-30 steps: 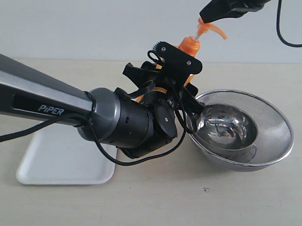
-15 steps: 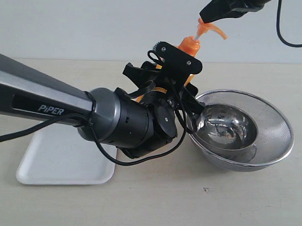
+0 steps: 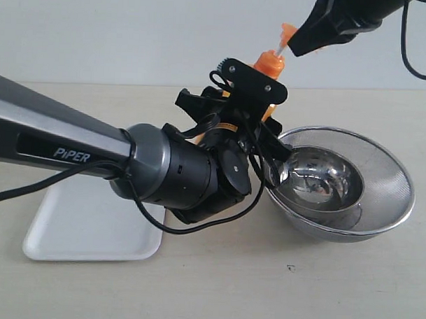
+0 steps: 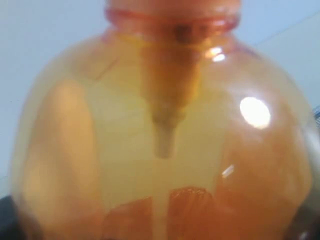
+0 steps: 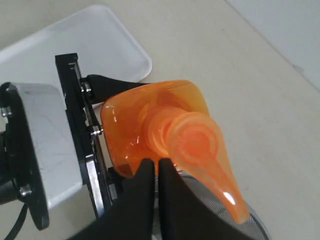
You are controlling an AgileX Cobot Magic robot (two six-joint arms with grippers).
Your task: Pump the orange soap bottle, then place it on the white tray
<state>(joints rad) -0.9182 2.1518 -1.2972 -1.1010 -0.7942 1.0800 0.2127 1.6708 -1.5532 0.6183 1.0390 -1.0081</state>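
The orange soap bottle (image 3: 267,63) is held tilted above the table, with my left gripper (image 3: 232,118) shut on its body; the wrist hides most of it. Its translucent orange body (image 4: 160,125) fills the left wrist view, the dip tube showing inside. Seen from above, the bottle (image 5: 145,117) has its pump head (image 5: 200,145) pointing over the bowls. My right gripper (image 3: 299,45) is shut and empty, its black fingertips (image 5: 145,172) against the side of the pump head. The white tray (image 3: 78,225) lies on the table, low on the left, and the white tray (image 5: 100,40) shows behind the bottle.
A steel bowl (image 3: 317,177) sits inside a mesh strainer (image 3: 387,179) on the table right of the bottle, below the spout. Cables hang from both arms. The beige table (image 3: 299,288) stretches in front.
My right gripper has moved right, off the top of the pump head, and now covers the spout. The pump head has risen slightly. The left arm and bottle have not moved.
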